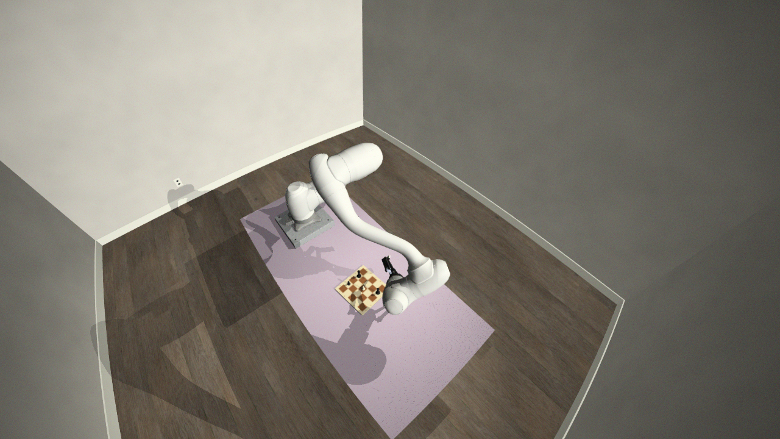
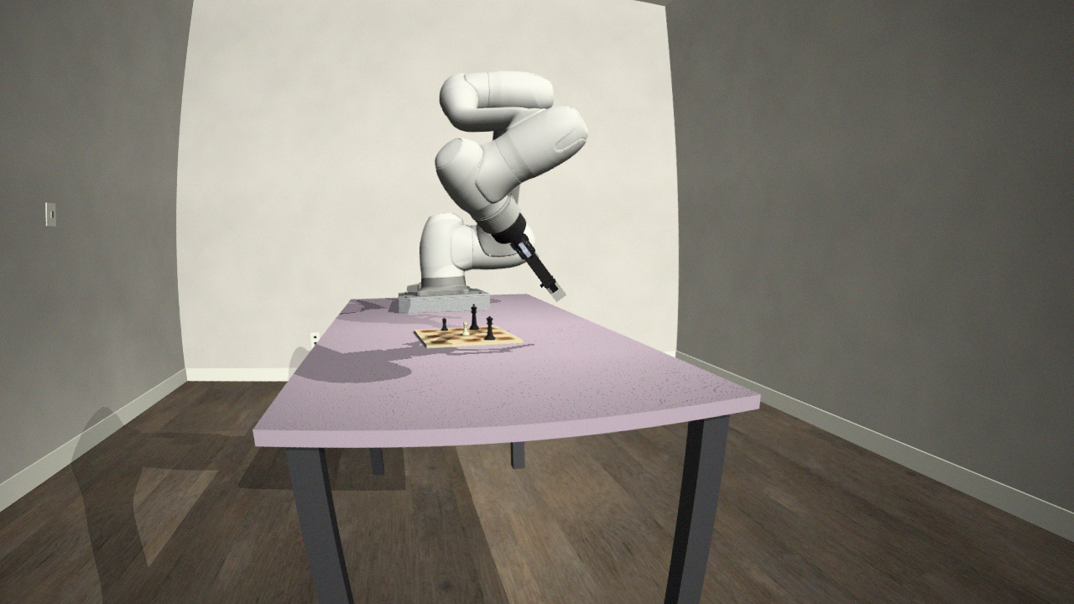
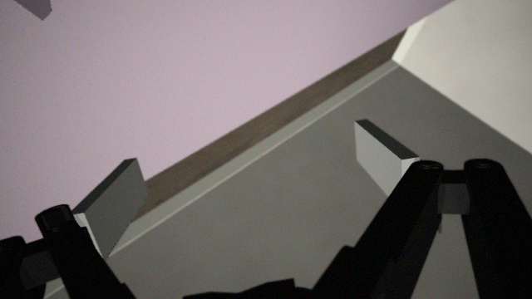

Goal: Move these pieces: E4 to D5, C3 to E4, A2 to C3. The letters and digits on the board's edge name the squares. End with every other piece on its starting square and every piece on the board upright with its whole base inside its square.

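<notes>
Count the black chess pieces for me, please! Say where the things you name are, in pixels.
3. One [image 1: 377, 291] [image 2: 489, 330] is near the board's right corner; the other two, [image 1: 358, 274] [image 2: 473, 318] and [image 1: 348, 283] [image 2: 444, 324], stand farther back, toward the arm's base.

On the table [image 1: 431, 333] [image 2: 525, 382] [image 3: 166, 83], appears matt and smooth. Above the table, on the arm [image 1: 343, 207] [image 2: 537, 146], appears smooth with a soft sheen. Atop the table, on the base plate [image 1: 297, 241] [image 2: 443, 303], resembles rough, speckled metal. Below the table, on the floor [image 1: 490, 250] [image 2: 570, 525] [image 3: 258, 124], resembles matt, grained wood.
</notes>
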Controlling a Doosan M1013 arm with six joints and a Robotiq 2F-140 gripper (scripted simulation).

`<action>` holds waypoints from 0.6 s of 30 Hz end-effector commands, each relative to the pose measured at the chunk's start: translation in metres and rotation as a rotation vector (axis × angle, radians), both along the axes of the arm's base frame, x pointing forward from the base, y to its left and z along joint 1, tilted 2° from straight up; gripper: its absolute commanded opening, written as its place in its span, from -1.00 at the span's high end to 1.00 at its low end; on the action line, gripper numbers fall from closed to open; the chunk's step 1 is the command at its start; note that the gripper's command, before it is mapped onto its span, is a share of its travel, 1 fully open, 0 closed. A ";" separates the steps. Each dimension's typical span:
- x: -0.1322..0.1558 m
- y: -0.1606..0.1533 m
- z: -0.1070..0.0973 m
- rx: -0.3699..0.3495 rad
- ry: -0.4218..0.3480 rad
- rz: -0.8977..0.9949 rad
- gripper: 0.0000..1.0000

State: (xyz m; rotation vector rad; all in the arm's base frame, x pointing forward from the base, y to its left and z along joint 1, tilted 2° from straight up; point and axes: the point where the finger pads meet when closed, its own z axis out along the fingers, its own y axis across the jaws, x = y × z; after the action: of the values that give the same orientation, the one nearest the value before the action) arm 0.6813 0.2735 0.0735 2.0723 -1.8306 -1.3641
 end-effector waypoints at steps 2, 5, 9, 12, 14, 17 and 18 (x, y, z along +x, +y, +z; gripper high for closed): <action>-0.020 0.009 -0.013 -0.285 -0.149 0.124 -1.00; -0.025 0.011 -0.017 -0.402 -0.213 0.176 -1.00; -0.037 0.017 -0.025 -0.602 -0.324 0.266 -1.00; -0.043 0.019 -0.030 -0.715 -0.387 0.316 -1.00; -0.049 0.022 -0.034 -0.816 -0.441 0.361 -1.00; -0.055 0.024 -0.038 -0.921 -0.498 0.408 -1.00; -0.061 0.027 -0.042 -1.005 -0.545 0.446 -1.00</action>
State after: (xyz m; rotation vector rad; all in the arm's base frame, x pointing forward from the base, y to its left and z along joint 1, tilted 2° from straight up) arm 0.6343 0.2977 0.0422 2.1445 -1.5875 -0.0057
